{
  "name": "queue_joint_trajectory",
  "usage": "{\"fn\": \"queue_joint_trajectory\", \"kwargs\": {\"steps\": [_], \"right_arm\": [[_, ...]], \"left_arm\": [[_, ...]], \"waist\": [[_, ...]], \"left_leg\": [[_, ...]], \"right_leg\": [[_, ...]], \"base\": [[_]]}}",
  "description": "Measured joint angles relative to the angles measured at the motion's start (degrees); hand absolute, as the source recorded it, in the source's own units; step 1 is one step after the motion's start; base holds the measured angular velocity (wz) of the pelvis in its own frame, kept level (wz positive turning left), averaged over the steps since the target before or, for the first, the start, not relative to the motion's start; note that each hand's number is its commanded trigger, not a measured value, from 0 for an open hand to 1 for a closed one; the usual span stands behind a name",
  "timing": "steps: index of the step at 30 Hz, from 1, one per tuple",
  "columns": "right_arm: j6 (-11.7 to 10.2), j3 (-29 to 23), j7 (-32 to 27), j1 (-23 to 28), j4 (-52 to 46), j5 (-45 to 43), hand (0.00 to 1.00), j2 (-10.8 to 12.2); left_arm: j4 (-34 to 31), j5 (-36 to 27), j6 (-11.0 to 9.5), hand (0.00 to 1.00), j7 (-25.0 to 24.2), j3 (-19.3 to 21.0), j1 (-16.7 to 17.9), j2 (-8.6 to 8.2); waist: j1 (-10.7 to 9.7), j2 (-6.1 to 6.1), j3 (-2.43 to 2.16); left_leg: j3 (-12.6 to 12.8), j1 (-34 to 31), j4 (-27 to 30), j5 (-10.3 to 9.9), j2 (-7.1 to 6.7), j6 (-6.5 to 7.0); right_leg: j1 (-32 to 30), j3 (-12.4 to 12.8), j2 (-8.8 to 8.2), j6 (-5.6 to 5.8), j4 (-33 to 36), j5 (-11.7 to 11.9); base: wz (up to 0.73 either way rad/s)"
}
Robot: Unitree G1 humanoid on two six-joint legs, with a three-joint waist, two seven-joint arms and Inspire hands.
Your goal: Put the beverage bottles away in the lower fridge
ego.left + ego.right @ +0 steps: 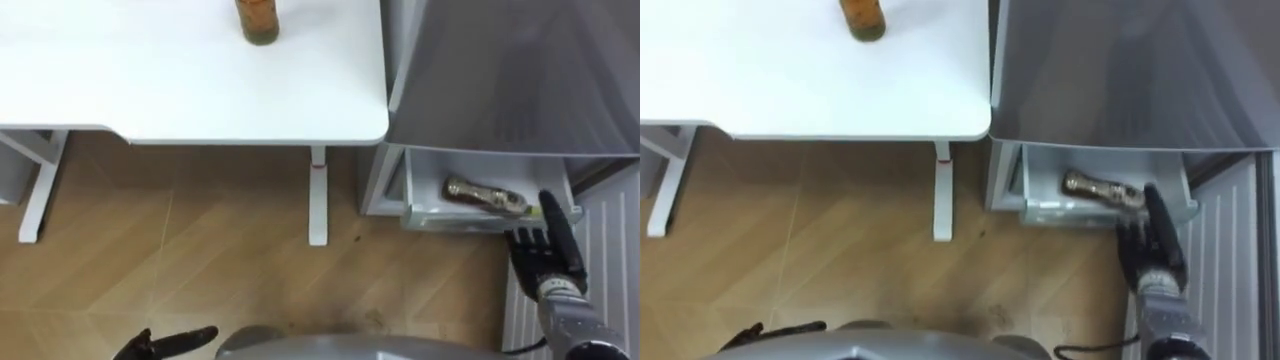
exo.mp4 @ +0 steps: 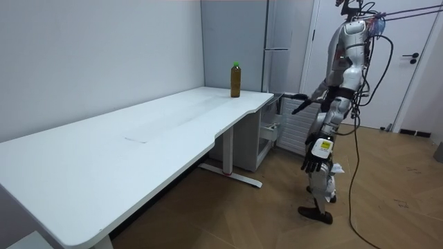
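Observation:
A bottle of amber drink with a green cap (image 2: pixel 235 79) stands upright near the far end of the white table (image 1: pixel 200 100). A second bottle (image 1: pixel 485 195) lies on its side in the pulled-out drawer (image 1: pixel 430 216) at the bottom of the grey fridge (image 1: pixel 510 80). My right hand (image 1: pixel 545 250) is open. Its straight fingers reach the drawer's front rim just right of the lying bottle and hold nothing. My left hand (image 1: pixel 165 343) shows low at the lower left, relaxed and empty. In the room view it hangs by my side (image 2: pixel 313 160).
I stand on the wooden floor (image 1: pixel 200 260) in front of the table's end and the fridge. A white ribbed door panel (image 1: pixel 610 250) stands open to the right of the drawer. A white table leg (image 1: pixel 318 195) stands just left of the fridge.

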Motion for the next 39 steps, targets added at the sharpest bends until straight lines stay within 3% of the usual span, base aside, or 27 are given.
{"fn": "queue_joint_trajectory", "kwargs": {"steps": [4, 6, 13, 17, 22, 26, 29, 30, 34, 36, 39], "right_arm": [[0.09, -0.26, -0.44, 3.03, 0.00, -0.07, 0.00, 0.97], [0.07, -2.46, -0.75, 4.05, 0.70, -1.30, 0.00, 1.43], [1.57, -4.75, -0.59, 6.20, 9.07, -10.35, 0.00, 2.12], [2.01, -6.78, -1.24, 7.06, 14.02, -27.25, 0.00, 1.91], [3.93, -2.03, -4.58, 5.75, 17.12, -49.06, 0.00, 2.17], [3.83, -0.50, -5.69, 2.79, 18.58, -57.46, 0.00, 2.69], [2.98, 0.03, -5.70, 0.83, 18.31, -60.83, 0.00, 2.72], [2.41, 0.65, -5.69, 0.39, 18.22, -62.11, 0.00, 2.70], [1.24, 1.73, -5.68, 0.63, 17.57, -63.41, 0.00, 3.16], [0.65, 2.14, -5.67, 0.81, 17.94, -64.80, 0.00, 3.30], [-0.58, 3.11, -5.49, 0.76, 18.48, -65.49, 0.00, 3.34]], "left_arm": [[-0.07, -2.02, -0.05, 0.00, 1.27, 0.76, 1.50, -0.27], [-1.12, -2.13, -0.14, 0.00, 1.47, 4.71, 2.96, -1.25], [-1.49, -6.62, -0.20, 0.00, 4.00, 11.62, 6.40, -2.78], [-2.24, -7.95, -0.40, 0.00, 7.03, 16.34, 6.25, -3.57], [-3.81, -7.69, -0.58, 0.00, 9.99, 17.41, 4.12, -4.19], [-11.89, -4.07, -0.66, 0.00, 15.87, 18.32, 2.08, -4.56], [-22.64, -0.06, -1.04, 0.00, 21.52, 18.92, 1.64, -4.63], [-26.06, 1.21, -2.57, 0.00, 23.61, 18.94, 1.36, -4.62], [-38.85, 8.99, -4.10, 0.00, 29.88, 18.92, 0.97, -4.84], [-46.84, 14.25, -6.18, 0.00, 33.46, 18.78, 0.93, -4.85], [-55.22, 20.22, -7.68, 0.00, 35.80, 17.65, 0.65, -4.80]], "waist": [[-0.07, 0.13, 0.13], [-0.30, 0.46, 0.00], [-1.43, -0.41, -0.28], [-2.13, -0.87, -0.25], [-0.90, -1.68, -0.05], [0.32, -2.28, -0.25], [0.48, -2.37, -0.20], [0.50, -2.14, -0.22], [0.38, -1.45, -0.28], [0.17, -1.10, -0.26], [0.10, -0.65, -0.07]], "left_leg": [[-0.05, 0.91, -0.19, 0.01, -0.08, 0.08], [-0.09, 0.96, -0.37, 0.04, -0.10, 0.15], [-0.64, 1.53, -0.98, 0.56, -0.55, 0.34], [-1.22, 1.85, -1.08, 0.63, -0.93, 0.47], [-1.02, 2.52, -1.43, 0.61, -0.93, 0.48], [-1.98, 2.55, -1.07, 0.61, -0.97, 0.49], [-2.13, 2.50, -1.12, 0.60, -0.94, 0.48], [-2.14, 2.49, -1.19, 0.59, -0.90, 0.48], [-2.17, 2.49, -1.42, 0.59, -0.92, 0.48], [-2.20, 2.51, -1.68, 0.61, -0.93, 0.49], [-2.42, 2.47, -1.69, 0.60, -1.01, 0.49]], "right_leg": [[1.10, 0.22, 0.05, 0.17, -0.83, 0.08], [1.31, 0.17, 0.11, 0.31, -1.42, 0.24], [1.92, -0.20, -0.19, 0.45, -1.63, 0.21], [2.69, -0.51, -0.39, 0.77, -2.26, 0.09], [3.09, 0.16, -0.31, 0.86, -2.35, 0.05], [3.63, -0.30, -0.20, 0.84, -2.48, 0.33], [3.63, -0.24, -0.06, 0.81, -2.44, 0.35], [3.52, -0.11, -0.02, 0.77, -2.44, 0.37], [3.58, -0.05, 0.04, 0.75, -2.43, 0.39], [3.49, 0.00, 0.05, 0.72, -2.55, 0.48], [3.48, -0.03, -0.04, 0.74, -2.61, 0.52]], "base": [[0.00], [0.00], [0.05], [0.09], [-0.02], [0.07], [0.04], [-0.05], [-0.01], [0.00], [0.00]]}}
